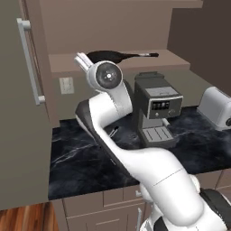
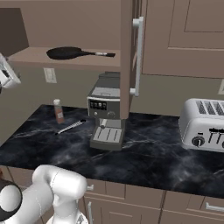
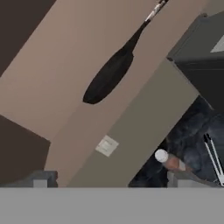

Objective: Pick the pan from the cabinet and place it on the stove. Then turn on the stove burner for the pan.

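The pan (image 1: 107,56) is a shallow black frying pan lying on the bottom shelf of the open cabinet (image 1: 67,61), its long handle pointing right. In the right base view the pan (image 2: 65,53) lies left of the edge-on cabinet door (image 2: 127,57). The hand view is rolled and shows the pan (image 3: 107,76) some way ahead, handle running toward the upper right. My gripper (image 3: 109,181) is open, its fingertips (image 3: 40,180) wide apart with nothing between them, short of the shelf. The stove is out of view.
A coffee machine (image 1: 155,113) stands on the black marble counter (image 1: 76,162) below the shelf, with a toaster (image 1: 216,106) farther right. A small bottle (image 2: 57,111) and a thin utensil (image 2: 70,127) lie left of the machine. The left cabinet door (image 1: 18,103) hangs open.
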Available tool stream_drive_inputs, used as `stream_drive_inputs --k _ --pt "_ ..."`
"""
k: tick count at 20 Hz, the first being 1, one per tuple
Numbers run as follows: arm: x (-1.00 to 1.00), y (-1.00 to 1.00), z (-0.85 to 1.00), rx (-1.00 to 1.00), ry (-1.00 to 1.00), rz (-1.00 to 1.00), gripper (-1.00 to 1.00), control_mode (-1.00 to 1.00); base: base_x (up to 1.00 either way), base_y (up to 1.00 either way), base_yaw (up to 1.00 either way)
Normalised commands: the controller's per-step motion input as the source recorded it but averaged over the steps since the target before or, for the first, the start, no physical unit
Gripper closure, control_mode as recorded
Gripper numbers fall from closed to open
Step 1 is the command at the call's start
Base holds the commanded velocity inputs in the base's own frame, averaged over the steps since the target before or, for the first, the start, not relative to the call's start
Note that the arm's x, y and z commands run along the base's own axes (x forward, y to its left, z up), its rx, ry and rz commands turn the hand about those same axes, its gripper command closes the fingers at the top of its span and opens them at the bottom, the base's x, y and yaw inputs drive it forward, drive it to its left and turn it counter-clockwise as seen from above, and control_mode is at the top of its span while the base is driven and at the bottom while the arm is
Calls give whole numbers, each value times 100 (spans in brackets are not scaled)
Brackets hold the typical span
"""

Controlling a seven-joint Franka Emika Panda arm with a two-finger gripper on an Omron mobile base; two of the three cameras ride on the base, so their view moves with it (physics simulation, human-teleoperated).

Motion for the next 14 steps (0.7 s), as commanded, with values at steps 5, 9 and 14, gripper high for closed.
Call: stream_drive_inputs --k 5,9,14 --pt "32 -70 1 0 9 -48 -100 -100 0 0 0" --pt "30 -73 9 0 9 -41 -100 -100 0 0 0" --pt "28 -63 12 0 9 -30 -100 -100 0 0 0"
